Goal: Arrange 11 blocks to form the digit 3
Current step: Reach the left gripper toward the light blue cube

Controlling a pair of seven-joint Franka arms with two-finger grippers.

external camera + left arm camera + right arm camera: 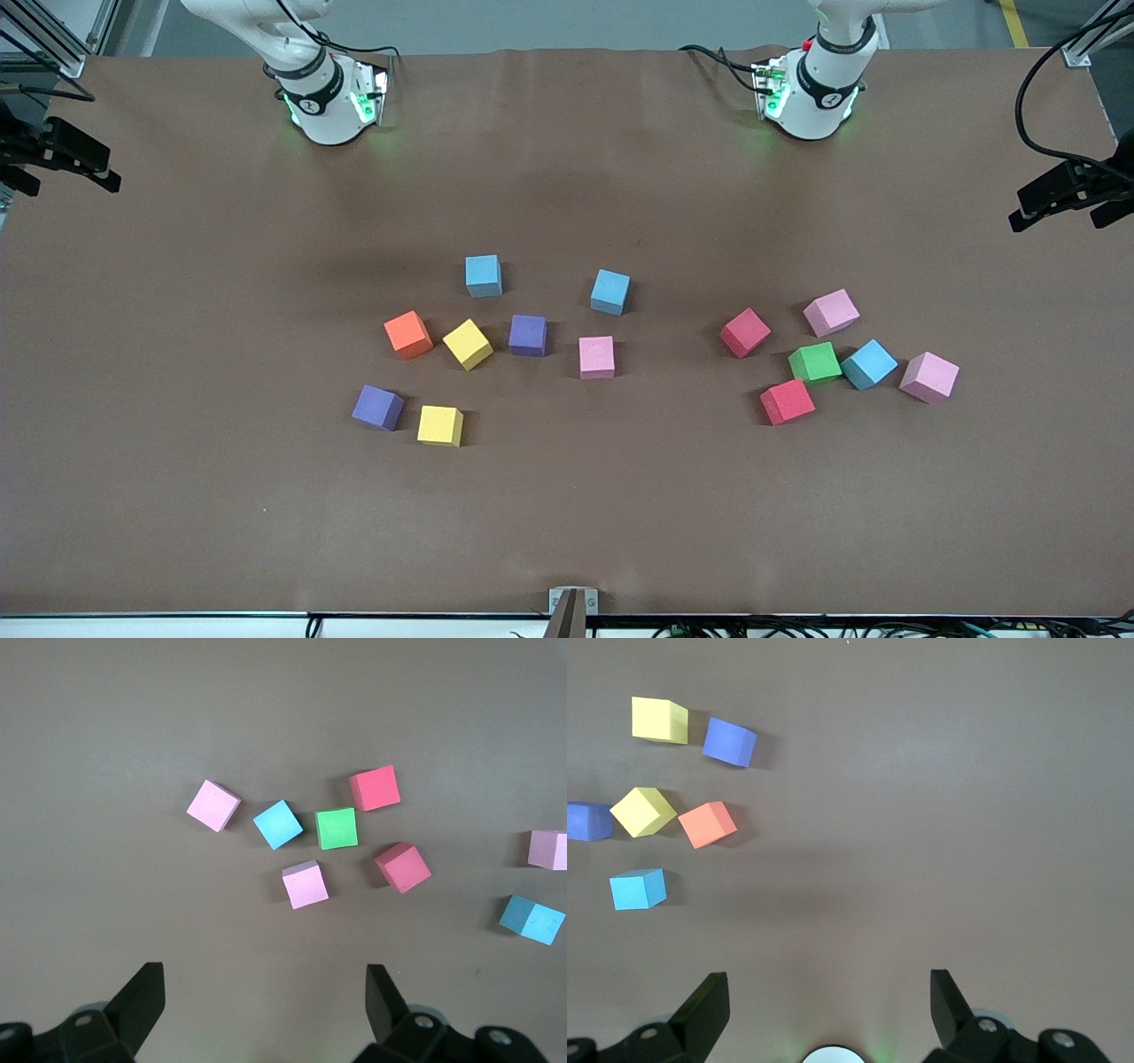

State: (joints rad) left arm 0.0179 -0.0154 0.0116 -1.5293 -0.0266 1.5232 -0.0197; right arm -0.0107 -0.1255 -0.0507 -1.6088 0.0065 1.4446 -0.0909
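Several blocks lie loose and scattered on the brown table (567, 496); no digit 3 is in view. Toward the right arm's end lie two light blue blocks (483, 275), an orange block (408, 334), two yellow blocks (467, 344), two purple blocks (528, 335) and a pink block (596, 357). Toward the left arm's end lie two red blocks (745, 332), a green block (814, 361), a light blue block and two pink blocks (831, 312). My left gripper (266, 970) hangs open and empty high over bare table near its base. My right gripper (828, 976) is likewise open and empty.
My black grippers hang at both ends of the table (66, 155) (1067, 190). A small metal clamp (572, 602) sits at the table edge nearest the front camera. Cables run beside the left arm's base (1036, 97).
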